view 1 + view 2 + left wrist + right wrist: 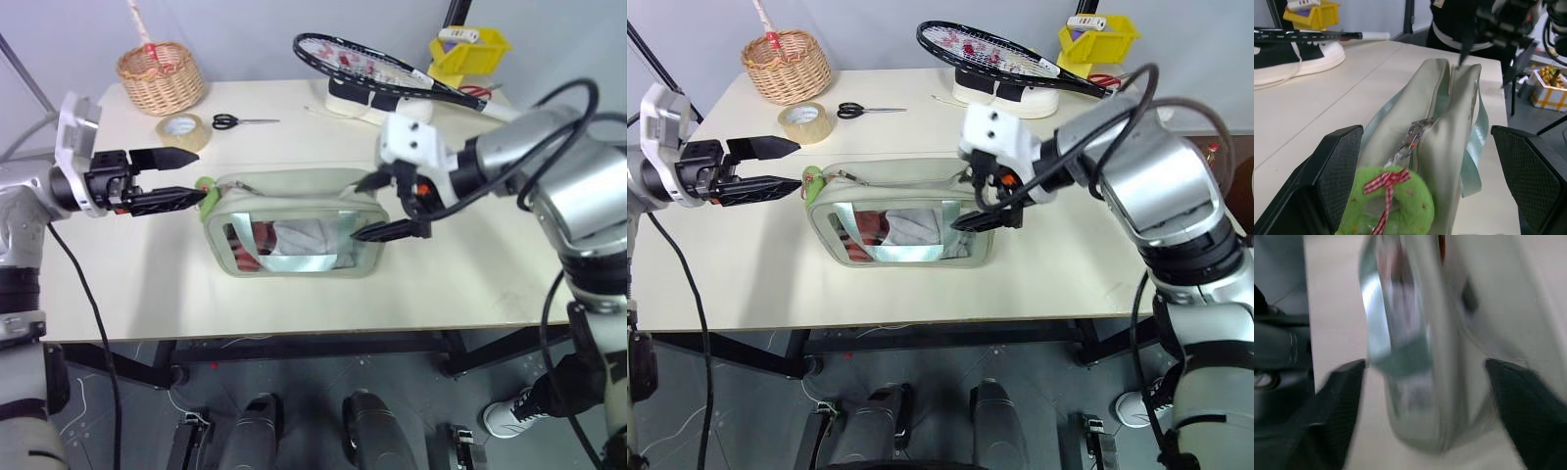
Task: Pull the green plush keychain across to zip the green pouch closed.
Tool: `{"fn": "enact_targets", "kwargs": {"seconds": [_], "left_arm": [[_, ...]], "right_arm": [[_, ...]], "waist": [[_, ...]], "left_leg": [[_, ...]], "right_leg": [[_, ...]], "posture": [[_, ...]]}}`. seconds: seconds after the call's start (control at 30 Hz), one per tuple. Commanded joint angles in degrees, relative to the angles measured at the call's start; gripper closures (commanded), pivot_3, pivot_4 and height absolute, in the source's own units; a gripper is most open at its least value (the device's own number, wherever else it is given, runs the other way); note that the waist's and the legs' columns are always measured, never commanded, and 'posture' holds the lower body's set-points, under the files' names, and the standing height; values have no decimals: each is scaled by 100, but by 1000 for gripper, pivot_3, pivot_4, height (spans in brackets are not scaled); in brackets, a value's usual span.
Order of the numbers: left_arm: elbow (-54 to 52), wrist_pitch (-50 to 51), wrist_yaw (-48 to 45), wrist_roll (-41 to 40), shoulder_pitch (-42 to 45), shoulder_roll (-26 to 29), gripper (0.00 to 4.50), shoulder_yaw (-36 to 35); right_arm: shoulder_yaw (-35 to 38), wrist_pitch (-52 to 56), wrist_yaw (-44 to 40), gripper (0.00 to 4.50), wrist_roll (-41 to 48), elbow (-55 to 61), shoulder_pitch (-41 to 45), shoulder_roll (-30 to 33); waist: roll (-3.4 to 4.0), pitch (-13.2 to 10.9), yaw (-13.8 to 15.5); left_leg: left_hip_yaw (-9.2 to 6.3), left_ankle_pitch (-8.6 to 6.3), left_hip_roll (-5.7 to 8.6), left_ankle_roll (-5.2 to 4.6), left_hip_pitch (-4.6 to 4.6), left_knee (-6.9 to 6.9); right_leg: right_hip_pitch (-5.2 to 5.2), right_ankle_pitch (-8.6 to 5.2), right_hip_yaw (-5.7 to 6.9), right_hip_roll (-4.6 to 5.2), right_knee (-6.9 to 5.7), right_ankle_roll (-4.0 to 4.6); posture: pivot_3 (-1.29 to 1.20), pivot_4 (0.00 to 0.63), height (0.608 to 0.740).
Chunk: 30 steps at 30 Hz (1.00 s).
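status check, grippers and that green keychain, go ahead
Left gripper open beside green plush keychain, not gripping. Right gripper open at green pouch's other end. Nothing blocking the zipper.

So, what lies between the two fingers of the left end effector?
In the left wrist view, the green plush keychain sits between the open fingers of the left end effector, at the green pouch's near end.

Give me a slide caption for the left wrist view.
Open left end effector flanking the green plush keychain at the green pouch zipper.
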State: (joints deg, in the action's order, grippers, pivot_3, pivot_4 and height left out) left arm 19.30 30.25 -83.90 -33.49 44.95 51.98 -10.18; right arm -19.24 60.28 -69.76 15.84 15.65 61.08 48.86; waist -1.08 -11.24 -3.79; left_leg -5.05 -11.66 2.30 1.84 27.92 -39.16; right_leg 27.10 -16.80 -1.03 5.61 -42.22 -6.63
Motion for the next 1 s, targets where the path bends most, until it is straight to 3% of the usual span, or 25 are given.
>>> {"fn": "enact_targets", "kwargs": {"seconds": [0.03,0.13,0.17,0.47,0.57,0.8,1.0], "left_arm": [[2,-113,-67,88,145,132,0,-13],[9,-185,-145,248,-24,249,0,60],[7,-208,-179,291,-79,280,0,68],[860,-977,77,1135,101,127,0,484],[1215,-910,189,1063,339,-59,774,378],[1638,-1044,187,1173,532,-331,4374,436],[1771,-1165,203,1337,601,-336,4479,464]], "right_arm": [[111,-151,215,2708,-59,7,84,-10],[138,-87,355,4242,4,-1,79,-43],[140,-75,379,4439,24,13,77,-42],[122,140,584,4439,172,53,72,-82],[132,148,610,4500,215,85,50,-68],[142,150,635,4500,310,136,11,-19],[144,160,691,4500,348,127,15,-11]], "waist": [[0,0,-9],[0,0,-6],[0,0,-7],[0,0,21],[-1,0,28],[-1,0,-1],[-1,0,-1]], "left_leg": [[-1,0,0,0,0,0],[-1,0,0,0,0,0],[-1,0,0,0,0,0],[-2,0,0,0,0,-2],[-1,0,0,0,0,-2],[-2,0,0,0,1,-1],[-2,0,1,0,1,-1]], "right_leg": [[0,0,0,0,0,0],[-1,0,0,0,1,0],[0,0,1,0,0,0],[-3,0,2,0,1,0],[-3,0,2,0,1,0],[0,0,2,0,0,0],[-1,0,2,0,0,-1]], "posture": [[0,150,659],[0,150,659],[0,150,659],[0,150,659],[0,150,659],[0,150,659],[0,150,659]]}}
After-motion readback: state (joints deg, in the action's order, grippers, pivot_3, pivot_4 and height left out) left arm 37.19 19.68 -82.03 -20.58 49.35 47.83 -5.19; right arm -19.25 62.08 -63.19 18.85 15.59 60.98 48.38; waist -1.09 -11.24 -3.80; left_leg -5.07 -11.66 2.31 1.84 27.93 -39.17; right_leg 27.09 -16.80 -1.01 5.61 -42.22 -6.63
